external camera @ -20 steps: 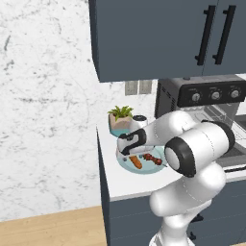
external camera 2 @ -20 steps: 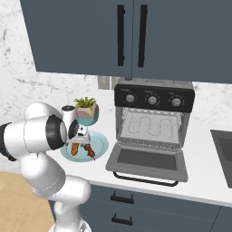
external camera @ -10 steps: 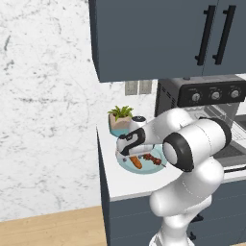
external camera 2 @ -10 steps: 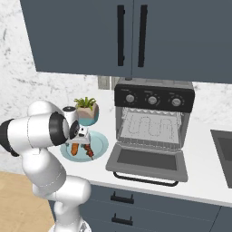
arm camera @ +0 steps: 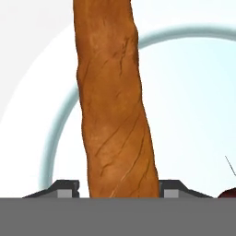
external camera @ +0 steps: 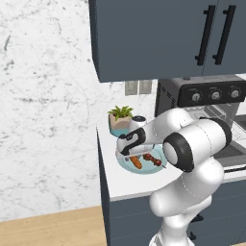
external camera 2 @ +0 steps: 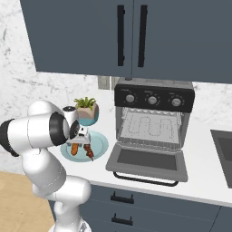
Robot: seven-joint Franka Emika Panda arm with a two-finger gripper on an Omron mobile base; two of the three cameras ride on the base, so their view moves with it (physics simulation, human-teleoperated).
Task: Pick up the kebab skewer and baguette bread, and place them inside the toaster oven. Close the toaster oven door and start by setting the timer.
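Gripper (arm camera: 118,191) astride slim orange-brown baguette bread (arm camera: 115,106) on pale blue round plate (arm camera: 55,133), fingertips flanking loaf, closure indeterminable. Best clamped mid-loaf, lifted level.

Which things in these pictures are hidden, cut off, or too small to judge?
- Baguette bread: hand view, one end cut off by the frame's top, the other hidden behind the grey gripper body.
- Kebab skewer: hand view shows just a corner; elsewhere its chunks are too small to count.
- Fingers: whether they press the bread cannot be told.
- Toaster oven: knob markings too small.
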